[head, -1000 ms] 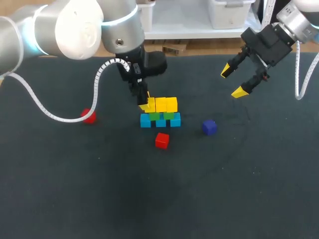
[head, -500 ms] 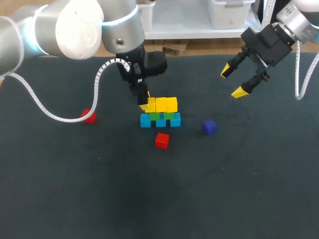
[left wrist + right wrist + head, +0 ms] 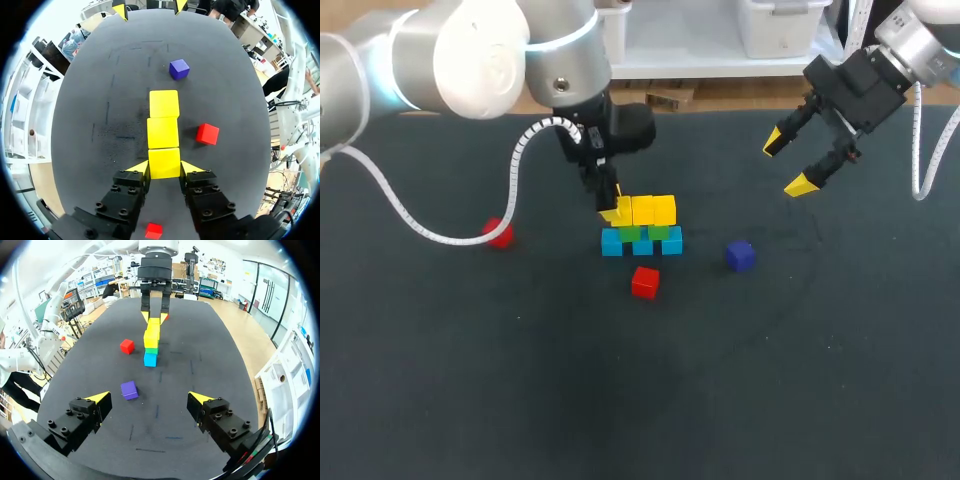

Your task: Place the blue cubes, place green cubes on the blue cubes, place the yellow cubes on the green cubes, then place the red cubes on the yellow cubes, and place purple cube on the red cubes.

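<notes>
Nothing has shifted over the last second: both arms and every cube sit where they were. Nearest the front edge of the worktop (image 3: 520, 400) lies a loose red cube (image 3: 644, 282), just in front of the stack. A little farther back and to the right is the purple cube (image 3: 740, 256), apart from everything else.

Behind the loose red cube, near the worktop's middle, stands the stack. It has a row of three blue cubes (image 3: 642, 246), green cubes (image 3: 658, 232) on them, and three yellow cubes (image 3: 653, 210) on top. A second red cube (image 3: 499, 233) lies well toward the left edge.

The left gripper (image 3: 164, 167) is at the stack's left end, pinching the end yellow cube (image 3: 164, 162) with one yellow tip against each side. The head view shows this contact only in part, but the left wrist view shows it plainly. Looking straight down, that wrist view shows only the yellow tops, with blue and green hidden beneath. The head view and the right wrist view show all three layers.

The right gripper (image 3: 788, 163) hangs above the worktop's far right, fingers spread wide and holding nothing.
</notes>
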Available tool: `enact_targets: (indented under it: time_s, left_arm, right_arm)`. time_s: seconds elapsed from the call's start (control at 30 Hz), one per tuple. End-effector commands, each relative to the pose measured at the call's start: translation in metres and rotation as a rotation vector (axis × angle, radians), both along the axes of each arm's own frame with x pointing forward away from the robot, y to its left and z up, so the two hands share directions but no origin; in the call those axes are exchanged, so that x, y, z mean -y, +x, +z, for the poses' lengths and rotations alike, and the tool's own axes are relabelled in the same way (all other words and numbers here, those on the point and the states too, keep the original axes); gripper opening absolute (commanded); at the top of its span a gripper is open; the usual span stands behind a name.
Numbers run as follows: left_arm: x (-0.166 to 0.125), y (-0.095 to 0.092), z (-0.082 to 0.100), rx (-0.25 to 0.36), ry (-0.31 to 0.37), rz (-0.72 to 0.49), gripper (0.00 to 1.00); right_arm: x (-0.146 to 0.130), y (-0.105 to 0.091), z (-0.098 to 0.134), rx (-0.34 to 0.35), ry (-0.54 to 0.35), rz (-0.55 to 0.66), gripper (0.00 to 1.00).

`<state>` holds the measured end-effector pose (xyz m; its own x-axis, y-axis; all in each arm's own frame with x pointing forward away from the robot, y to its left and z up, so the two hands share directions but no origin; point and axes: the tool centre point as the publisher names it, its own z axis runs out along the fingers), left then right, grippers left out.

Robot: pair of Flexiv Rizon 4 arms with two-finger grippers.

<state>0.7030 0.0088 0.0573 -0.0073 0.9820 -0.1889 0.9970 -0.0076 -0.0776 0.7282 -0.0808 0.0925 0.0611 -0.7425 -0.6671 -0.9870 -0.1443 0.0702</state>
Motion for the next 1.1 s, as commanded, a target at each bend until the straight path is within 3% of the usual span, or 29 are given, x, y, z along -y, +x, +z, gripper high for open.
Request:
enact_targets:
  time_s: [0.03,0.4,0.83,0.93,1.1]
  left_arm:
    - [0.0006,0.0028,-0.0001,-0.006,0.004,-0.003,0.05]
    - [0.0,0.0026,-0.001,-0.008,0.006,-0.002,0.22]
    - [-0.0004,0.0029,-0.0006,-0.009,0.004,-0.001,0.31]
    - [-0.0001,0.0029,-0.0005,-0.01,0.003,-0.003,0.38]
    - [0.0007,0.0028,-0.0005,-0.01,0.002,-0.005,0.42]
  right_arm:
    - [0.0002,0.0006,-0.0003,0.0,0.002,0.002,1.0]
    - [0.0002,0.0006,-0.0003,0.0,0.002,0.002,1.0]
    - [0.0002,0.0006,-0.0003,0.0,0.002,0.002,1.0]
    - [0.0002,0.0006,-0.0003,0.0,0.002,0.002,1.0]
    - [0.0002,0.0006,-0.0003,0.0,0.002,0.002,1.0]
